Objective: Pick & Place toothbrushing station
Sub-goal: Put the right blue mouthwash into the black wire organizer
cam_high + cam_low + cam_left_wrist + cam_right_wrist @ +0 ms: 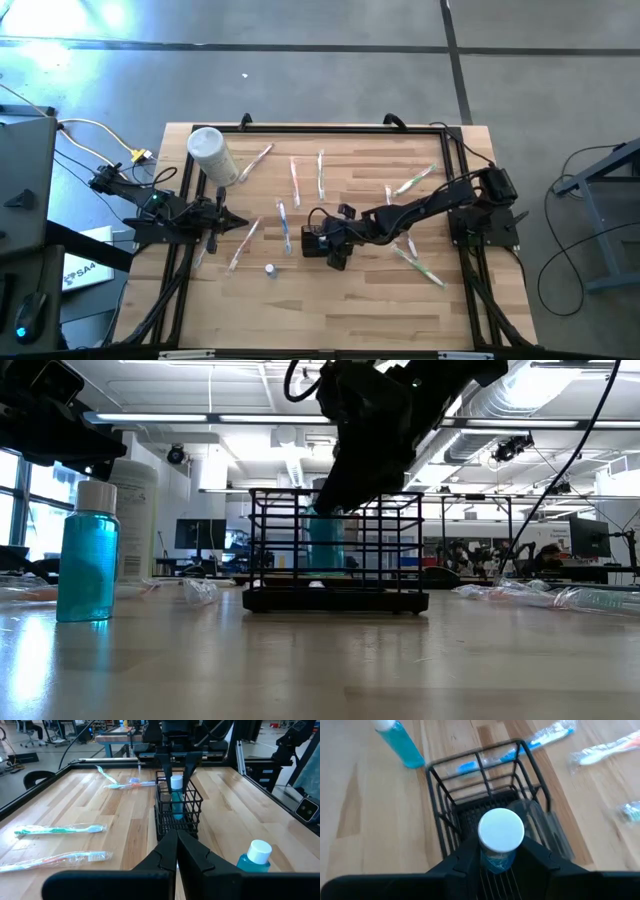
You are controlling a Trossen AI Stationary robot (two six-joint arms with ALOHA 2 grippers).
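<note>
The toothbrushing station (318, 243), a small black wire holder box, stands on the wooden table near its middle; it also shows in the low view (335, 555) and the left wrist view (177, 812). My right gripper (501, 847) reaches down over it, shut on a small blue bottle with a white cap (501, 831) that stands inside the holder. My left gripper (177, 851) is shut and empty at the table's left side (215, 215), pointing toward the holder. A second blue bottle (270, 269) stands on the table near the holder. My right gripper pinches the blue bottle just below its white cap (495, 859) between its two fingers (165, 767). The fingers come from above, pointing down. The bottle is upright with its lower part inside the holder (325, 545); whether its base rests on the holder's floor I cannot tell.
A tall white canister (211, 155) stands at the far left. Several wrapped toothbrushes lie scattered: far middle (296, 180), far right (415, 181), near right (420, 265), left of the holder (245, 243). A black rail frames the table (340, 127).
</note>
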